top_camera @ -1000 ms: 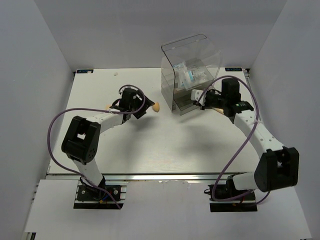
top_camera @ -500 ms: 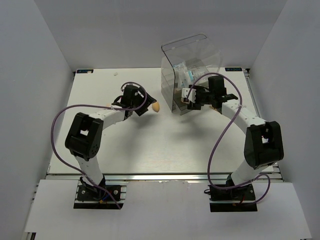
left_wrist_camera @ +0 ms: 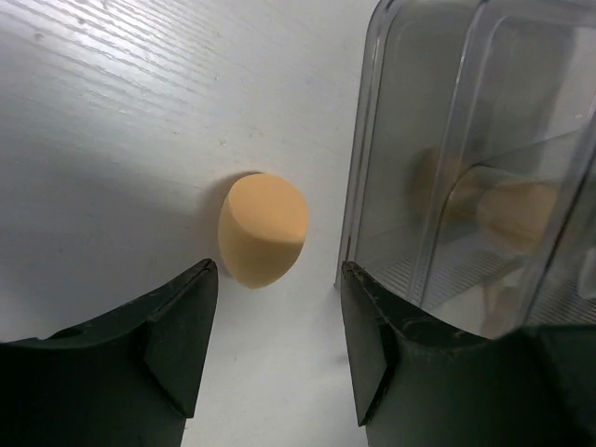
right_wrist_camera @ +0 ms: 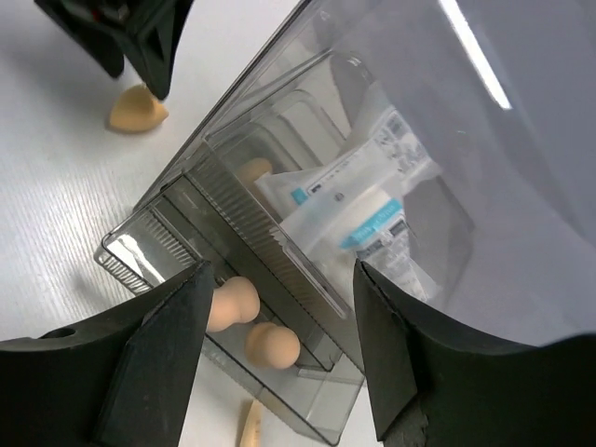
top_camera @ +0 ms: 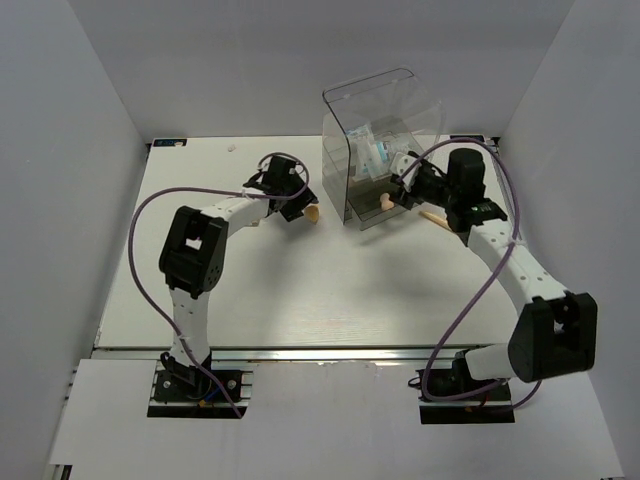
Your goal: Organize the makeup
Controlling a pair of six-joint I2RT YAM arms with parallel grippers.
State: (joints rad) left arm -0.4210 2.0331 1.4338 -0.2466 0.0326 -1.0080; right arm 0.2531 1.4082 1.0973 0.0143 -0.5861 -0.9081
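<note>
Okay, your left gripper [left_wrist_camera: 277,277] is down by the table [left_wrist_camera: 112,112], fingers spread and gripping nothing. One peach sponge [left_wrist_camera: 264,228] lies just ahead between them, untouched, just beside the clear drawer box [top_camera: 385,120]. Its lower drawer holds a second sponge [right_wrist_camera: 233,303] and a third sponge [right_wrist_camera: 272,345], with the clear packet [right_wrist_camera: 363,200] above. Your right gripper [right_wrist_camera: 279,279] is at the drawer front, released and empty. The thin peach stick [top_camera: 432,217] lies on the table beside the box.
</note>
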